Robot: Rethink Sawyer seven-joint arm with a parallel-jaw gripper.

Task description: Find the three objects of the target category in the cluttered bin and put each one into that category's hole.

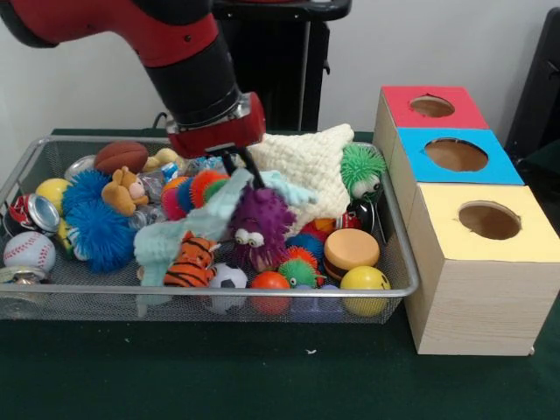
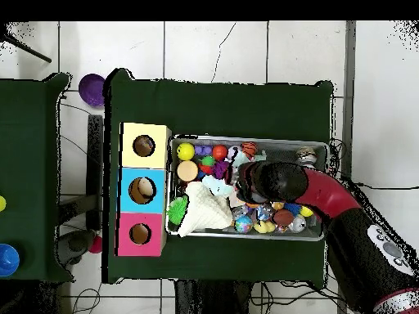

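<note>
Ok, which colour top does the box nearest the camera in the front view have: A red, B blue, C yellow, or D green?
C: in the front view the row of three boxes beside the basket runs red, blue, then the yellow-topped box closest to the camera.

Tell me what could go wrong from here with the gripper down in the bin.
The gripper holds the purple fuzzy toy and pale blue cloth; it may drag the cloth along too. Toys are heaped near the rim of the bin, so dragging could spill the yellow ball.
</note>
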